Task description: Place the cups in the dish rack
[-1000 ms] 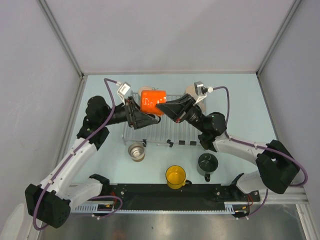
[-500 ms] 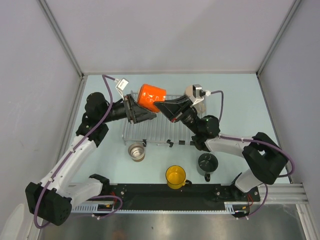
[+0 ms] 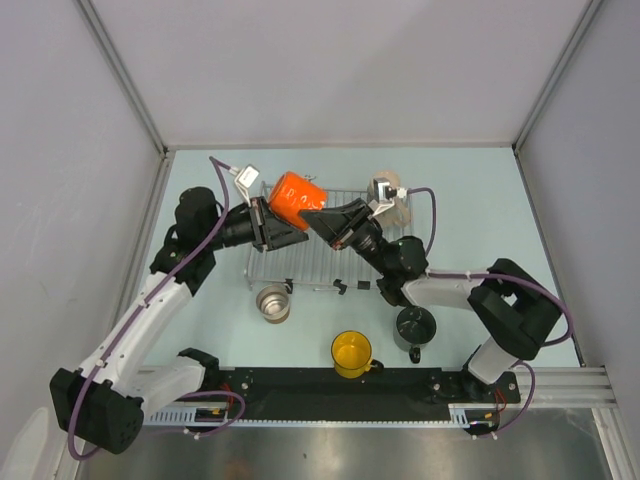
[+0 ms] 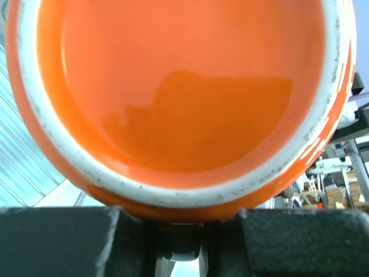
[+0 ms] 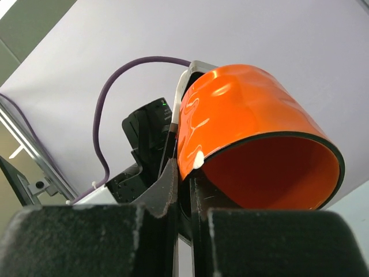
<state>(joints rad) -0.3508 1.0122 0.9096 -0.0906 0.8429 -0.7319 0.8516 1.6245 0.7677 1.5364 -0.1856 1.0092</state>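
Top external view shows you the orange mug (image 3: 296,196) tipped sideways in the air over the far left corner of the dish rack (image 3: 305,268). The right jaws are clamped on its rim wall. The left jaws grip its base.

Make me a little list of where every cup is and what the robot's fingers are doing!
orange mug: tilted in the air above the dish rack
right fingers: pinched on the orange mug's rim
left fingers: right at the mug's bottom; gripping it
steel cup: on the table, near side of the rack
yellow mug: on the table, nearest the arm bases
dark grey mug: on the table, right of the yellow mug
beige mug: partly hidden behind the right arm
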